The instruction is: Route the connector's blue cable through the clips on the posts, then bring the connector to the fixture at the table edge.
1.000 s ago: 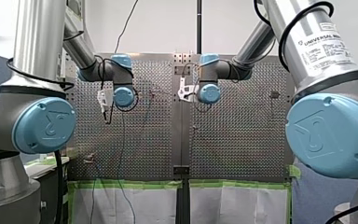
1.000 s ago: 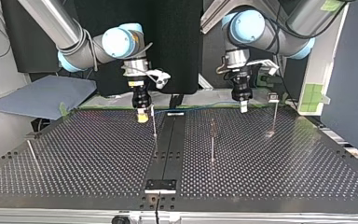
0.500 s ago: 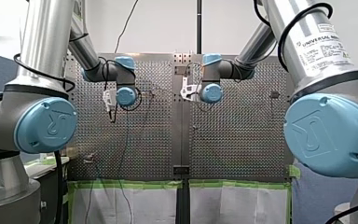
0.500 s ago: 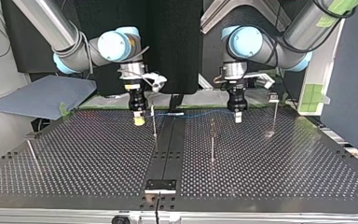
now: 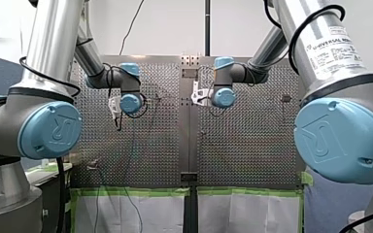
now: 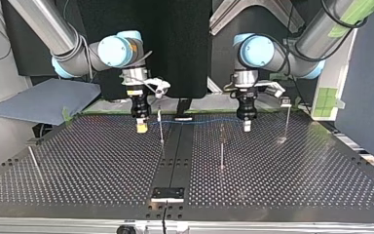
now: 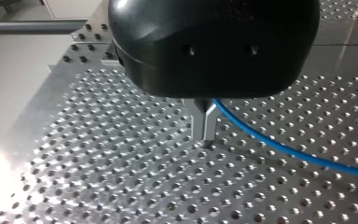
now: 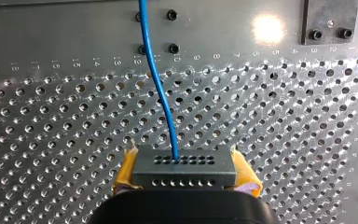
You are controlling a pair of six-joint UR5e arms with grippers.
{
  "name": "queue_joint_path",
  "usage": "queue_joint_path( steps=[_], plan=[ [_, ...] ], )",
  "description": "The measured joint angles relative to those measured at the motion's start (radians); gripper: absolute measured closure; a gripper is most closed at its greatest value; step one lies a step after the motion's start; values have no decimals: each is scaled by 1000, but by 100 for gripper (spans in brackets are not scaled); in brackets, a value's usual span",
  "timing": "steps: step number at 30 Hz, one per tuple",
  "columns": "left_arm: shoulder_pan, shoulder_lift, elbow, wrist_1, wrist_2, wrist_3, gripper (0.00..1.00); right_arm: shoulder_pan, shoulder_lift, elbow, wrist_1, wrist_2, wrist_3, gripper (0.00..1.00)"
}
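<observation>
Gripping the grey rectangular connector block (image 8: 185,170) by its two ends, right arm's fingers (image 8: 127,171), yellow-padded, are clenched on it just above the perforated metal worktop (image 8: 284,130). Its thin blue cable (image 8: 159,93) leaves the block's top face and runs ahead over the worktop. On that cable, left arm's fingers (image 7: 199,122), metal, are pinched tight, tips close to the worktop. Top view: cable spans between both arms at the far side, passing the thin clip-topped post (image 6: 160,127); in the clip or not, can't tell. Well apart, at the near edge, sits the black fixture plate (image 6: 167,193).
</observation>
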Motion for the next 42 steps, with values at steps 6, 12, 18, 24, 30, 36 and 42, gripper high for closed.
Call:
queue_joint_path(
  steps=[6,12,18,24,30,36,42],
  plan=[
    [10,-32,26,7,12,-10,100,-7,1,0,-3,-8,0,100],
    [19,-35,64,-24,18,-12,100,-16,3,0,-7,-14,0,100],
    [26,-35,73,-33,18,-11,100,-20,4,-3,-9,-28,0,100],
    [33,-35,77,-49,17,-11,100,-15,4,-8,-3,-39,-6,100],
    [33,-34,77,-80,15,-5,100,-8,4,-8,11,-43,-13,100],
    [33,-31,78,-94,15,-3,100,-4,4,-9,15,-43,-17,100],
    [40,-29,81,-87,18,-2,100,-8,4,-9,12,-43,-16,100]
  ],
)
